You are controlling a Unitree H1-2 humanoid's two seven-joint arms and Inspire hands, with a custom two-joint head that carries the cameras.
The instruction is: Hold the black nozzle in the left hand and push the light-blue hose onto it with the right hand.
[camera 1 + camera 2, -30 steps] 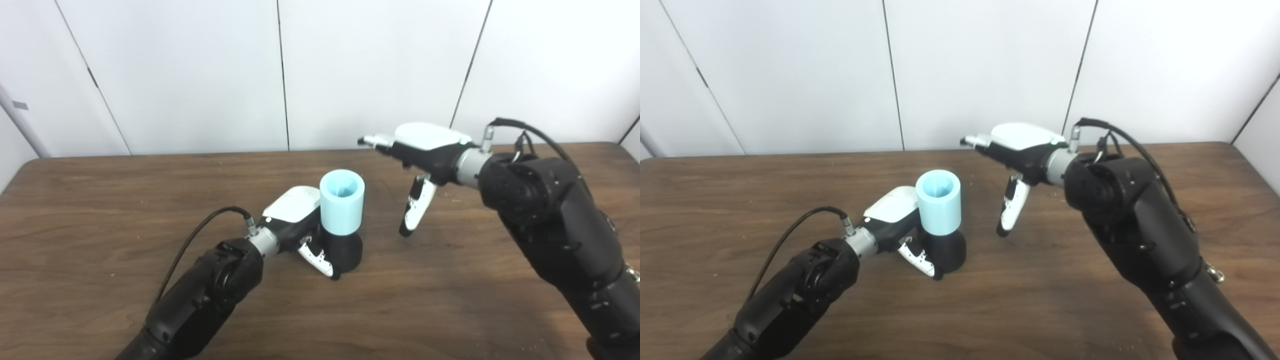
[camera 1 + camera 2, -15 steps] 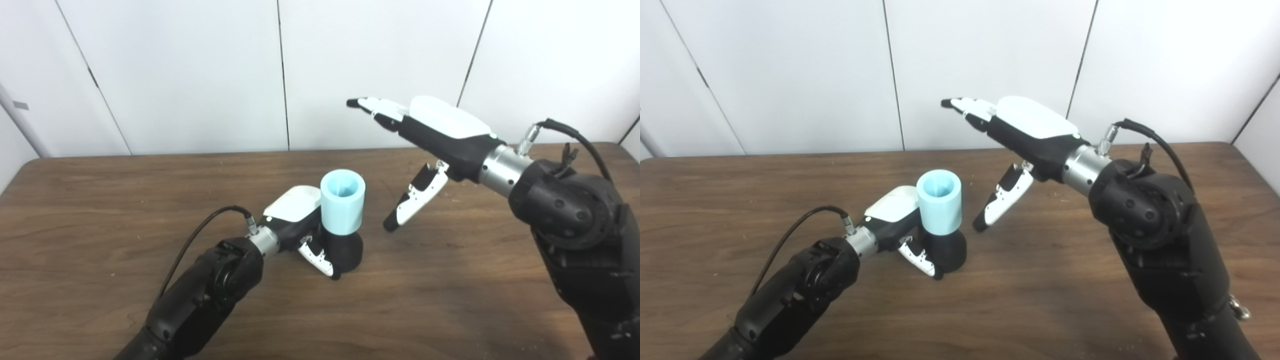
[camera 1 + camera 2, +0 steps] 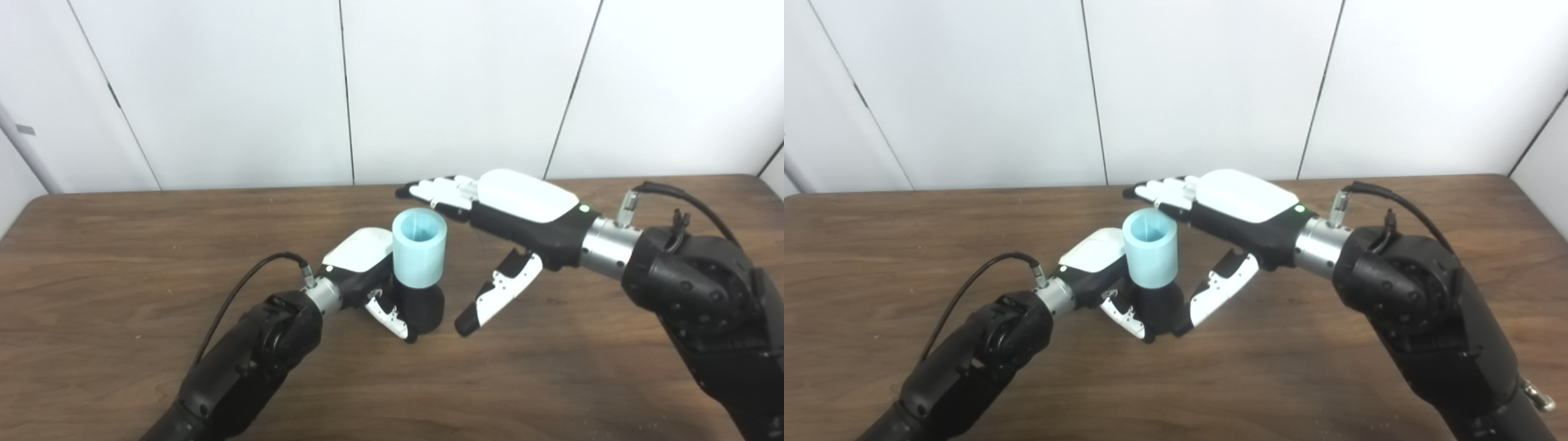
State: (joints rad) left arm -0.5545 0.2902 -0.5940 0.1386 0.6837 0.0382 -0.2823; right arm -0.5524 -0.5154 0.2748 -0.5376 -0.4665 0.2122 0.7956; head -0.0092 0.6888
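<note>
The light-blue hose [image 3: 418, 247], a short wide tube with its mouth up, stands on top of the black nozzle [image 3: 422, 309] in the middle of the wooden table [image 3: 122, 263]. My left hand [image 3: 367, 269] is shut on the black nozzle from the left, thumb wrapped across its front. My right hand [image 3: 499, 229] is open just right of the hose, palm down. Its fingers [image 3: 438, 191] reach out flat behind the hose's rim and its thumb [image 3: 490, 300] hangs down beside the nozzle. No contact with the hose shows.
White wall panels [image 3: 343, 86] rise behind the table's far edge. A black cable [image 3: 245, 288] loops from my left wrist, another [image 3: 680, 199] from my right wrist.
My right hand has risen and moved left toward the hose, fingers flattening out. The left hand, nozzle and hose have not moved.
</note>
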